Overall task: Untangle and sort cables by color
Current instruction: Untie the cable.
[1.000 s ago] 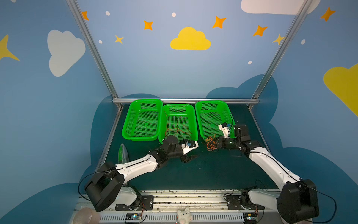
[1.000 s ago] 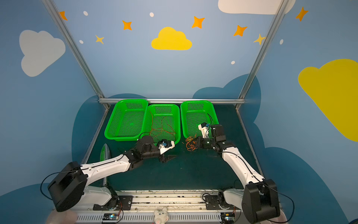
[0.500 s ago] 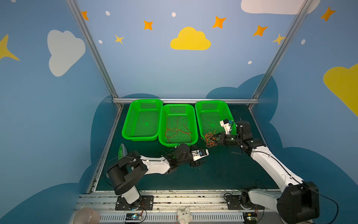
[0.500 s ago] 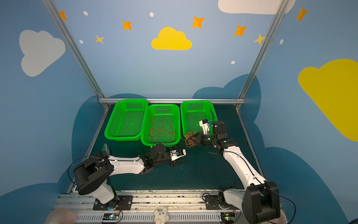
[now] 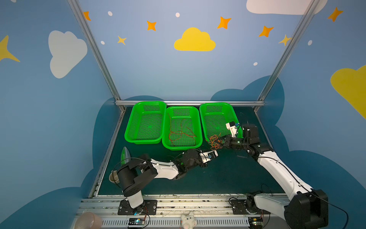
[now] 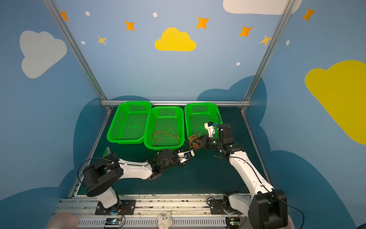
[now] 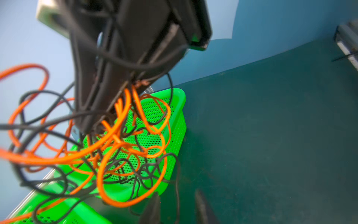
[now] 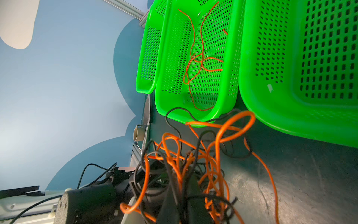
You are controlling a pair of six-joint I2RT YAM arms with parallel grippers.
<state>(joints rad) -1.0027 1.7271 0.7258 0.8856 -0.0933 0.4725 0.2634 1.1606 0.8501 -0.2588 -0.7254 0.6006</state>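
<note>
Green mat (image 5: 227, 178), right hand (image 5: 224, 141) pinching shapeless orange-black cable tangle (image 5: 213, 141)

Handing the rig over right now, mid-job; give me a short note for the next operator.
Left hand: jaws apart just short of the tangle, a black strand hanging between them.
Right hand: shut on the orange-and-black tangle, held beside the right basket.
Done: orange cables lie in the middle basket.
Left: separate orange from black; the left basket and right basket hold nothing yet.
</note>
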